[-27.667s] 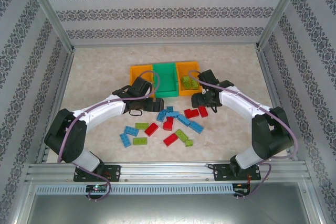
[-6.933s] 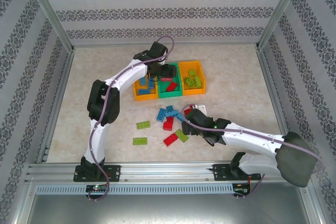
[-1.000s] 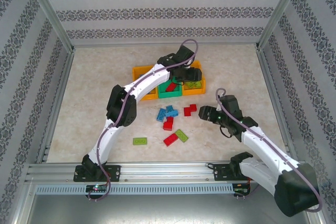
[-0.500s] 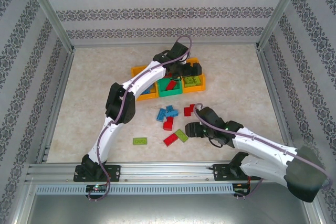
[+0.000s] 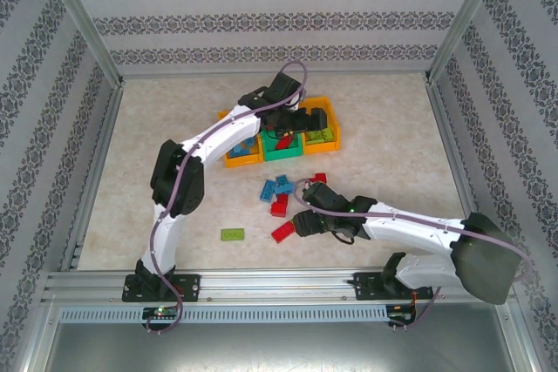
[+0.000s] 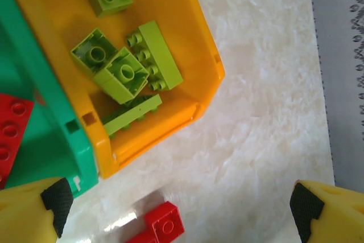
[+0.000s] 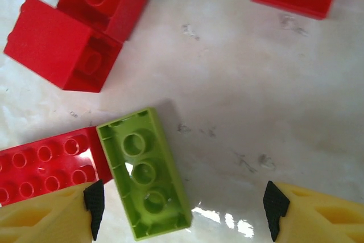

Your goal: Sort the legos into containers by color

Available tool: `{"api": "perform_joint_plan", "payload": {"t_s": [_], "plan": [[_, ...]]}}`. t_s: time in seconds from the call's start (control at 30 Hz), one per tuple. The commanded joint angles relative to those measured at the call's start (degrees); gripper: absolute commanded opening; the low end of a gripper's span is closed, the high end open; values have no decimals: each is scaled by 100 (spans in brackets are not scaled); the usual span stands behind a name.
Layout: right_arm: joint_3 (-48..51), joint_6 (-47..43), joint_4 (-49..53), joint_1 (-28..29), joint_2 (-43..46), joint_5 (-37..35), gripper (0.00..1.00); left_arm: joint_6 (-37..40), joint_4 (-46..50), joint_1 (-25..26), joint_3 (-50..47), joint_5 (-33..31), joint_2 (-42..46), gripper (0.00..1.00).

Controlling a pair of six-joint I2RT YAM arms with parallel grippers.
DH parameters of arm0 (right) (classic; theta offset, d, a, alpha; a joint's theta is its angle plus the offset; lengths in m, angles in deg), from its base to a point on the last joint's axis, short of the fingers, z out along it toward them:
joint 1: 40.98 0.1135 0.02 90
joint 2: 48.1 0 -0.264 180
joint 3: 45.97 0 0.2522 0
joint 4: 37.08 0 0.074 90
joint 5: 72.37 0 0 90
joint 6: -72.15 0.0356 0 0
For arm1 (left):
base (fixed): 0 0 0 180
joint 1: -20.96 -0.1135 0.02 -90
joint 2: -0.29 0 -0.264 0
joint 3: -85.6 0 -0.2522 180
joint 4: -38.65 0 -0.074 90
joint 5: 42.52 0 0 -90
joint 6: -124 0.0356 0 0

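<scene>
Left pincer is spread wide with nothing between its yellow fingers, and I see it poised by the lower corner of the right orange plastic bin. Several lime green studded bricks lie jumbled in that bin, in the upper left of my left wrist view. Joined to it on the left, the green plastic bin holds a red studded brick at the frame edge.

My right pincer is also apart, low over the marble-patterned table. An upturned lime green brick lies between its fingers, close to the one at lower left and just beside a flat red brick.

From overhead, a lone lime green brick sits lower left of centre, well apart from the blue bricks mid-frame.
</scene>
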Motion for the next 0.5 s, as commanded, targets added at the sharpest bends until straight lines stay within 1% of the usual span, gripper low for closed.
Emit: {"api": "perform_joint_plan", "payload": {"t_s": [0.0,0.13,0.27,0.47], "plan": [[-279,-331,135,186,-246,-37,77,-38,-533,-163,-665,188,499,100],[-517,-555,300,314,-634,9,76,-93,-844,-283,-1397,259,927,100],[-697,-670,480,370,-940,16,74,-45,-919,-375,-1864,330,1258,100],[-659,-639,566,370,-981,3,70,-58,-1010,-512,-2432,368,1564,99]]}}
